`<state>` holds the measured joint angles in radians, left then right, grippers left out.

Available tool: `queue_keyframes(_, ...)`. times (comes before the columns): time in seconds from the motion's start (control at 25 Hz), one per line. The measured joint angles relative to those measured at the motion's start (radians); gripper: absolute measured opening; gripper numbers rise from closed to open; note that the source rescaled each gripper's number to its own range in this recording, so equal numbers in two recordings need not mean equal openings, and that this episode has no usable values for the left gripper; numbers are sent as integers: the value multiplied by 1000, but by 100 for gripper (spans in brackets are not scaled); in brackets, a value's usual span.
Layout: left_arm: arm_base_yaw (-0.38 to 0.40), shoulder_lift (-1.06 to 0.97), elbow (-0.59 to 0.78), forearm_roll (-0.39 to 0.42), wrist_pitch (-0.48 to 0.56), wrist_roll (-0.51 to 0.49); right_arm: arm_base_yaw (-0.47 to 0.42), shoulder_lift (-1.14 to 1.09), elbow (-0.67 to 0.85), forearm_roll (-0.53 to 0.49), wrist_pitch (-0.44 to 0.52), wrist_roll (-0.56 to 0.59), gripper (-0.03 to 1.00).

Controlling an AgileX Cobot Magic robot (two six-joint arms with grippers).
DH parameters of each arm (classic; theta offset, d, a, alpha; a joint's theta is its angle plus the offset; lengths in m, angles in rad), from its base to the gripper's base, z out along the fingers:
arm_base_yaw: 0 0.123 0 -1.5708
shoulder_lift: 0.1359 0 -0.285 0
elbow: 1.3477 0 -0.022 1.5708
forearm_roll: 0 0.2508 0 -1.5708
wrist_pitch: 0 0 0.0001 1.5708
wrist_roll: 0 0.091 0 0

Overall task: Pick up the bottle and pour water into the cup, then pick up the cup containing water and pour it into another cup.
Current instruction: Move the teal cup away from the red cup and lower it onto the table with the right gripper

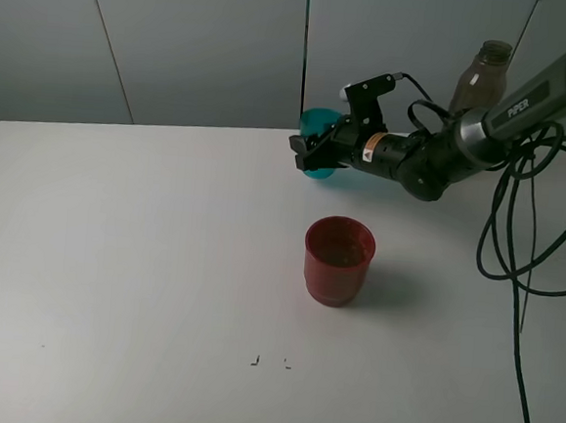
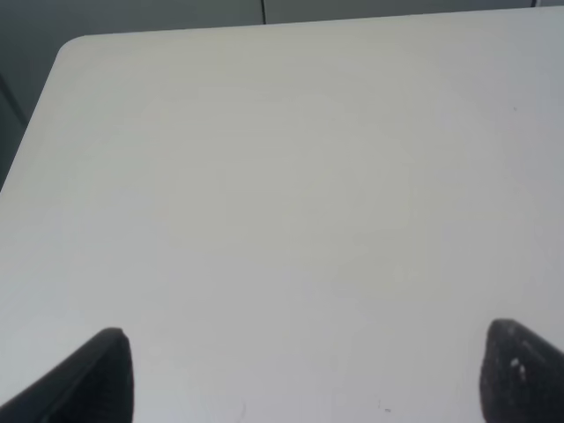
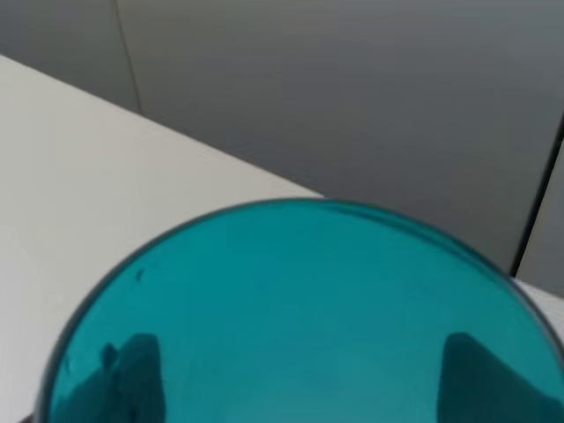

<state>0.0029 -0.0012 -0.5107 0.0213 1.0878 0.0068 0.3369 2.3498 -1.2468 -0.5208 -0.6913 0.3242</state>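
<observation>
Ext. high cam is looking down at the white table [image 1: 113, 257] from the front, left wrist cam is facing bare tabletop close up, right wrist cam is filling w/ the teal cup [image 3: 300, 326], also in ext. view.

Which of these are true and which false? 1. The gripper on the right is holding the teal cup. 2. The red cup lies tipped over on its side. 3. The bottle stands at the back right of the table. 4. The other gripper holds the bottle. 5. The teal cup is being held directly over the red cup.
1. True: the right gripper is shut on the teal cup.
2. False: the red cup stands upright on the table.
3. True: the bottle stands there, behind the arm.
4. False: the left gripper is open over bare table.
5. False: it is held farther back.
</observation>
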Motion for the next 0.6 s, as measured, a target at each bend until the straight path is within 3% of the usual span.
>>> queue_keyframes(0.52, 0, 0, 0, 0, 0, 0, 0, 19, -4, -10, -2, 0, 4)
queue_keyframes(0.56, 0, 0, 0, 0, 0, 0, 0, 19, -4, -10, -2, 0, 8)
queue_keyframes(0.6, 0, 0, 0, 0, 0, 0, 0, 19, -4, -10, -2, 0, 21)
